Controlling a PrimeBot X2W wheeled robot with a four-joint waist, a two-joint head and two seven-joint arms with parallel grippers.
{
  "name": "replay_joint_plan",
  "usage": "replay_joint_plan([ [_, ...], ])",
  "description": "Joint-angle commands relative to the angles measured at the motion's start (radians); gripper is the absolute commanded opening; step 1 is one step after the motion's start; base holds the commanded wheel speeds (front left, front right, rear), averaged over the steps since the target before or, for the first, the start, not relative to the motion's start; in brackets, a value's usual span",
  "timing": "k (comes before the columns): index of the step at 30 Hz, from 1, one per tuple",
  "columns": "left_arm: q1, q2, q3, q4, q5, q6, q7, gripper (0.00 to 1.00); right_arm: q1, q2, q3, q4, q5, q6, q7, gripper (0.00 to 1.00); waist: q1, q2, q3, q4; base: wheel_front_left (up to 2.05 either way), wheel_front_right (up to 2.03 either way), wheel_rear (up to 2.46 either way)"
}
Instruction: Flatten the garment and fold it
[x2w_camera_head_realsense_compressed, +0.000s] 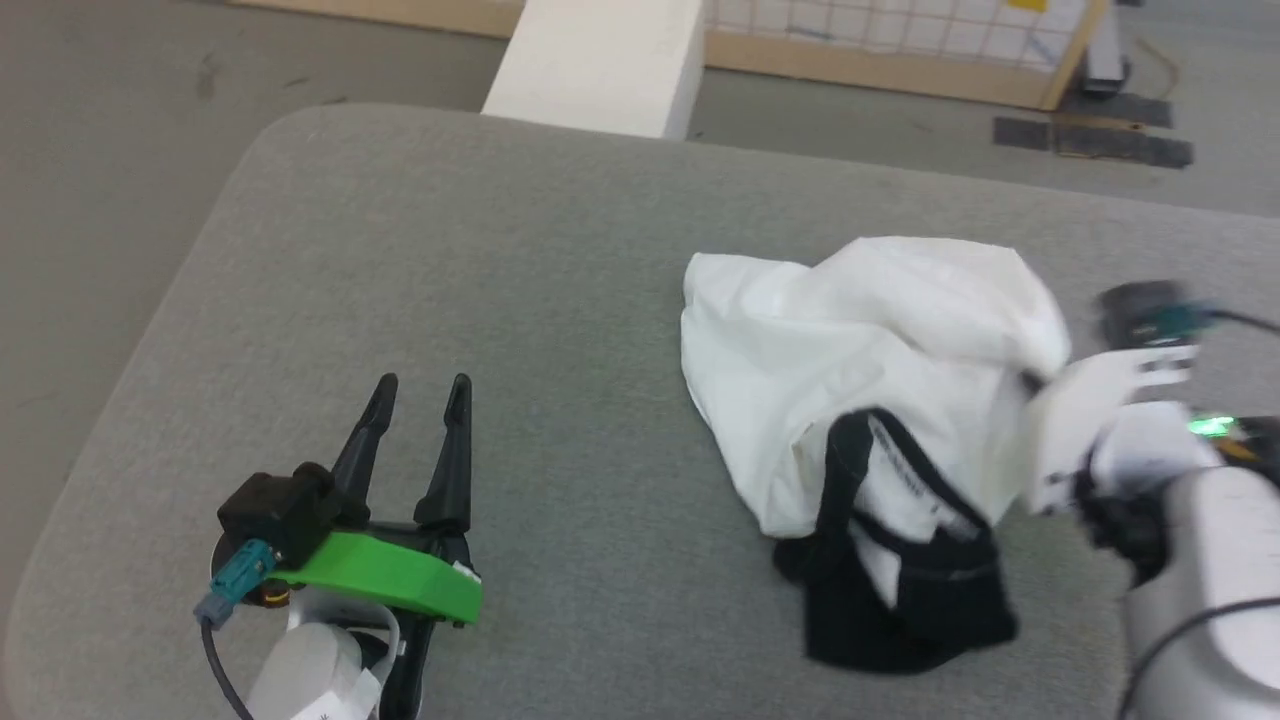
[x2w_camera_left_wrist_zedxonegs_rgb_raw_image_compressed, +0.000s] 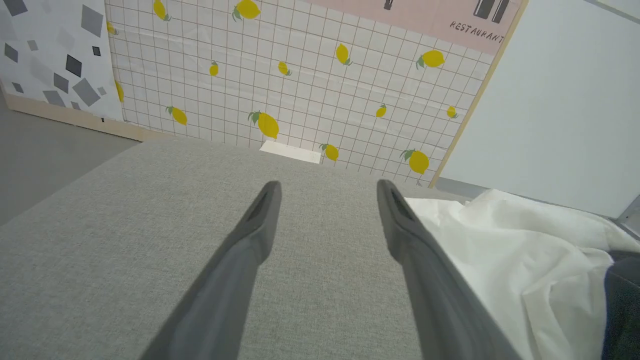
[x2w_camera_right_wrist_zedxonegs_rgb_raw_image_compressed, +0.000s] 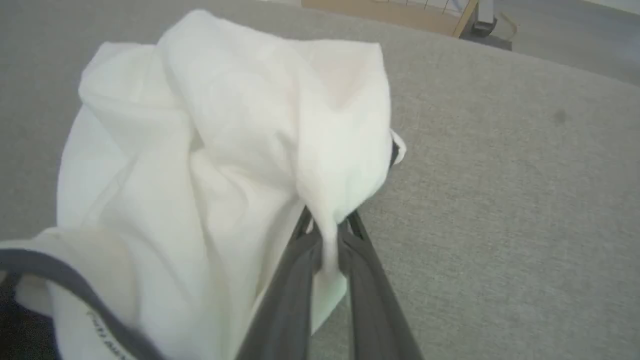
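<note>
The garment (x2w_camera_head_realsense_compressed: 860, 370) lies crumpled right of centre on the grey table: white cloth bunched up, with a black sleeve and the black neckline at its near side. No chest print shows. My right gripper (x2w_camera_right_wrist_zedxonegs_rgb_raw_image_compressed: 327, 227) is shut on a white fold of the garment (x2w_camera_right_wrist_zedxonegs_rgb_raw_image_compressed: 225, 150), pinching it between both fingers and lifting it slightly; in the head view its fingers are hidden behind the cloth's right edge. My left gripper (x2w_camera_head_realsense_compressed: 420, 385) is open over bare table, well left of the garment, with nothing between its fingers (x2w_camera_left_wrist_zedxonegs_rgb_raw_image_compressed: 260, 220). The garment's white edge (x2w_camera_left_wrist_zedxonegs_rgb_raw_image_compressed: 520, 260) lies well to the right of the left gripper's right finger.
The grey padded table (x2w_camera_head_realsense_compressed: 450, 250) has a rounded far-left corner and drops to the floor at the left. A white block (x2w_camera_head_realsense_compressed: 600, 60) stands beyond the far edge. A lemon-patterned panel (x2w_camera_left_wrist_zedxonegs_rgb_raw_image_compressed: 300, 75) and wooden frame stand farther back.
</note>
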Motion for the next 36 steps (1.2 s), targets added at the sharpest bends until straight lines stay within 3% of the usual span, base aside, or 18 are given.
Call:
replay_joint_plan([
  [1,0.0,0.007,-0.001,0.0,0.005,-0.007,-0.004,1.0,0.012,-0.005,-0.045,-0.033,-0.002,-0.002,-0.014,0.0,0.0,-0.0001,-0.032,-0.046,0.0,0.0,0.0],
  [8,0.002,0.011,-0.006,0.004,-0.004,-0.007,-0.004,1.0,0.156,0.002,-0.297,-0.159,-0.058,-0.002,0.016,0.0,0.0,-0.0001,-0.047,-0.093,0.0,0.0,0.0],
  [13,0.002,0.017,-0.007,0.01,-0.013,-0.007,-0.004,1.0,0.249,0.012,-0.338,-0.155,-0.026,-0.002,0.029,0.0,0.0,-0.0001,-0.053,-0.102,0.0,0.0,0.0],
  [14,0.003,0.018,-0.006,0.011,-0.015,-0.007,-0.004,1.0,0.251,0.013,-0.336,-0.152,0.006,-0.002,0.008,0.42,0.0,-0.0001,-0.053,-0.104,0.0,0.0,0.0],
  [15,0.004,0.019,-0.005,0.012,-0.017,-0.007,-0.004,1.0,0.25,0.013,-0.331,-0.149,0.031,-0.002,-0.013,1.0,0.0,-0.0001,-0.053,-0.105,0.0,0.0,0.0],
  [20,0.001,0.021,-0.01,0.023,-0.027,-0.007,-0.004,1.0,0.228,0.014,-0.367,-0.147,0.185,-0.002,-0.19,1.0,0.0,-0.0001,-0.066,-0.099,0.0,0.0,0.0],
  [24,0.005,0.023,-0.014,0.029,-0.032,-0.007,-0.004,1.0,0.245,0.014,-0.391,-0.152,0.227,-0.002,-0.286,1.0,0.0,-0.0001,-0.08,-0.093,0.0,0.0,0.0],
  [31,0.001,0.013,-0.022,0.041,-0.051,-0.007,-0.004,1.0,0.279,0.014,-0.385,-0.163,0.256,-0.002,-0.334,1.0,0.0,-0.0001,-0.085,-0.102,0.0,0.0,0.0],
  [36,-0.125,-0.02,-0.078,0.088,-0.092,-0.006,0.091,1.0,0.277,0.014,-0.359,-0.171,0.259,-0.002,-0.343,1.0,0.0,-0.0001,-0.062,-0.136,0.0,0.0,0.0],
])
